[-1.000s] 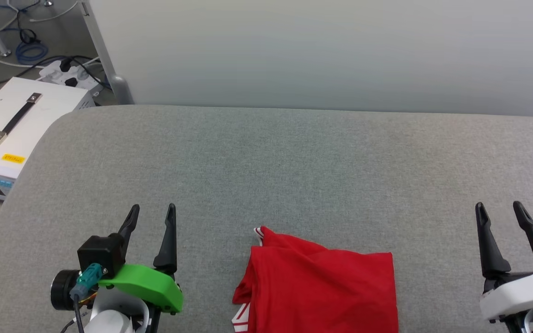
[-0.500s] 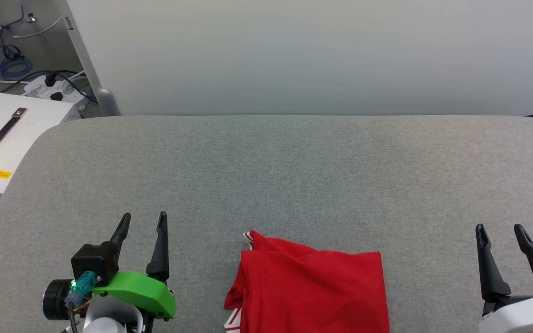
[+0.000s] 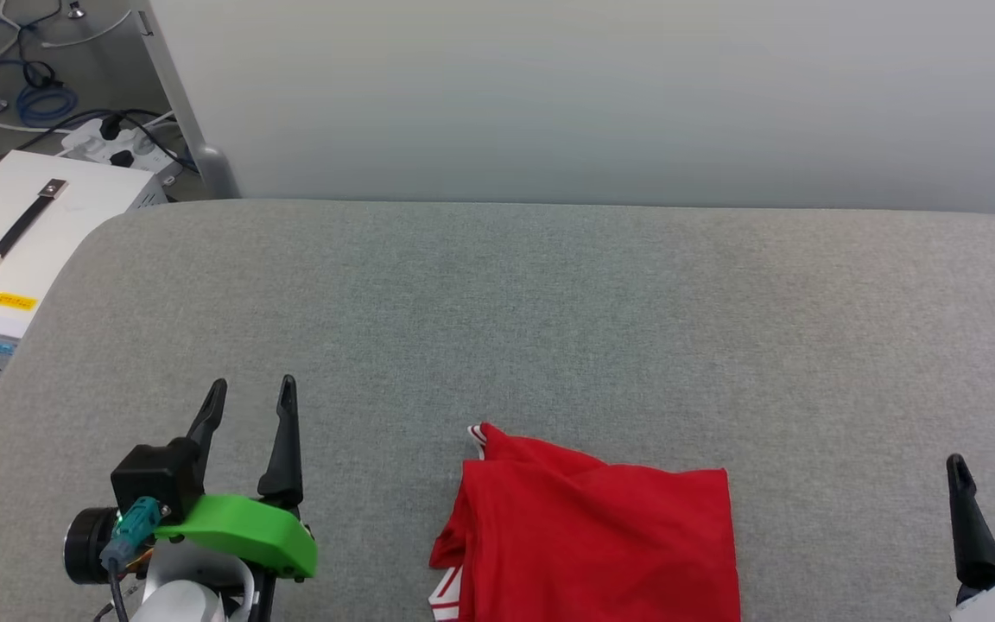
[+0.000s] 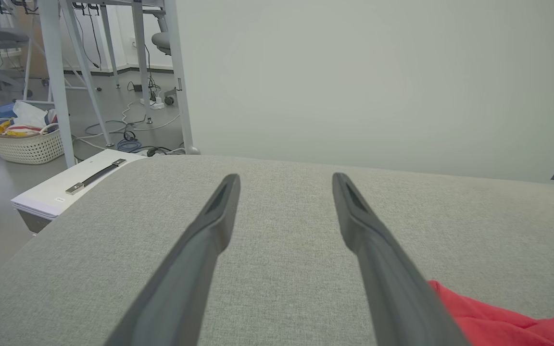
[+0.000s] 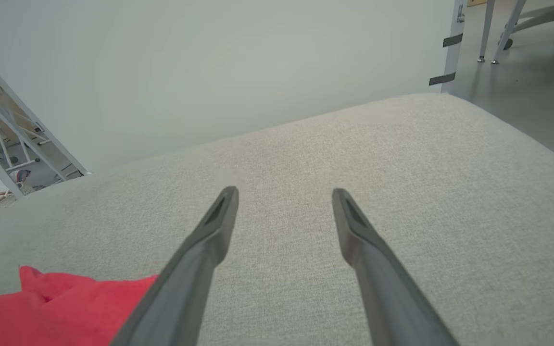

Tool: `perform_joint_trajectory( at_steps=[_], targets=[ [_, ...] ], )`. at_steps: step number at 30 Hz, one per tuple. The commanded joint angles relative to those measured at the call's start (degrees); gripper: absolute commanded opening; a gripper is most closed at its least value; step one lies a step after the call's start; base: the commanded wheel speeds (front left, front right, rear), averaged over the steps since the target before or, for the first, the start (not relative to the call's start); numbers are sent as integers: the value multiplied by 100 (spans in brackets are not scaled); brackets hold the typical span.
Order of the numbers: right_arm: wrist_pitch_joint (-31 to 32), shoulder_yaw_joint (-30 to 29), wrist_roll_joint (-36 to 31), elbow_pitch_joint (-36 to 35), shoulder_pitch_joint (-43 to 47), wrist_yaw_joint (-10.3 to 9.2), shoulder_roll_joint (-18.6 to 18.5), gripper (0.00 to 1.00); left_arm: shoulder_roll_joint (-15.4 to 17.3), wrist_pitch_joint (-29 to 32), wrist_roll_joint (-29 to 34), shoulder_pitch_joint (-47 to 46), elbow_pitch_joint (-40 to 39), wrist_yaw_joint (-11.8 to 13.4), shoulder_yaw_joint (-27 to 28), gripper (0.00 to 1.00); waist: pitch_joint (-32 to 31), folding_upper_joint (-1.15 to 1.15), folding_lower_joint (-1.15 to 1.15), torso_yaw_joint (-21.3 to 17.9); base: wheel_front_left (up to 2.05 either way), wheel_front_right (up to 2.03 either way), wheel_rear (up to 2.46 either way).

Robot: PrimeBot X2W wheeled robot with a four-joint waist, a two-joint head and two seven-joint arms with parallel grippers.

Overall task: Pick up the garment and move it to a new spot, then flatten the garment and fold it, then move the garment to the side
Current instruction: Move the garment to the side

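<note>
**Folded garment at rest, both arms standing off.** The garment [image 3: 592, 536], a red shirt folded into a rough rectangle with striped trim showing at its left side, lies at the near edge of the grey table [image 3: 549, 302]. Its lower part is cut off by the head view. It has not shifted over the last second. The right gripper [image 3: 985, 466] has drawn back toward the lower right corner, well apart from the cloth. The left gripper [image 3: 253, 380] has eased slightly leftward. Both have their fingers spread wide and hold nothing. The withdrawal suggests that folding is finished and that, at most, the move aside remains. Open table runs far ahead and to both sides. Its rounded left corner drops toward a white box [image 3: 22, 242], and a pale wall [image 3: 592, 95] closes the far edge.
</note>
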Motion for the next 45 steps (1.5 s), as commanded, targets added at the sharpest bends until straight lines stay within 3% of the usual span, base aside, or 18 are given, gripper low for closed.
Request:
perform_joint_trajectory(
  at_steps=[1, 5, 10, 15, 27, 28, 29, 30, 38, 45],
  targets=[
    [116, -15, 251, 130, 28, 0, -86, 100, -61, -32, 104, -72, -33, -44, 56, 100, 91, 0, 0, 97, 0, 0, 0],
    [661, 137, 974, 531, -55, 0, -333, 100, -194, -33, 208, -161, -68, -133, 185, 100, 256, 0, 0, 249, 0, 0, 0],
    [1722, 830, 1845, 807, -160, 0, -591, 100, -395, -33, 374, -290, -112, -264, 344, 100, 510, 0, 0, 478, 0, 0, 0],
    [2322, 1358, 2423, 1041, -348, 0, -688, 100, -624, -33, 581, -404, -128, -432, 503, 100, 732, 0, 0, 738, 0, 0, 0],
    [2596, 2025, 2951, 1880, -836, 0, -671, 100, -1006, -33, 921, -483, -3, -801, 805, 100, 1057, 0, 0, 1115, 0, 0, 0],
    [2624, 2057, 2980, 1941, -854, 0, -671, 93, -1033, -33, 947, -493, 15, -829, 828, 100, 1071, 0, 0, 1133, 0, 0, 0],
    [2647, 2078, 2998, 1987, -863, 0, -672, 33, -1053, -33, 969, -498, 29, -850, 850, 100, 1076, 0, 0, 1142, 0, 0, 0],
    [2672, 2095, 3020, 2030, -872, 0, -673, 0, -1076, -33, 995, -499, 46, -875, 879, 100, 1076, 0, 0, 1147, 0, 0, 0],
    [2609, 2179, 2862, 1822, -945, 0, -812, 0, -1132, -34, 1188, -325, 210, -984, 1084, 100, 719, 0, 0, 928, 0, 0, 0],
    [2770, 2108, 2531, 1605, -1083, 0, -1065, 0, -1082, -34, 1252, -109, 246, -1014, 1125, 100, 405, 0, 0, 384, 0, 0, 0]
  ],
)
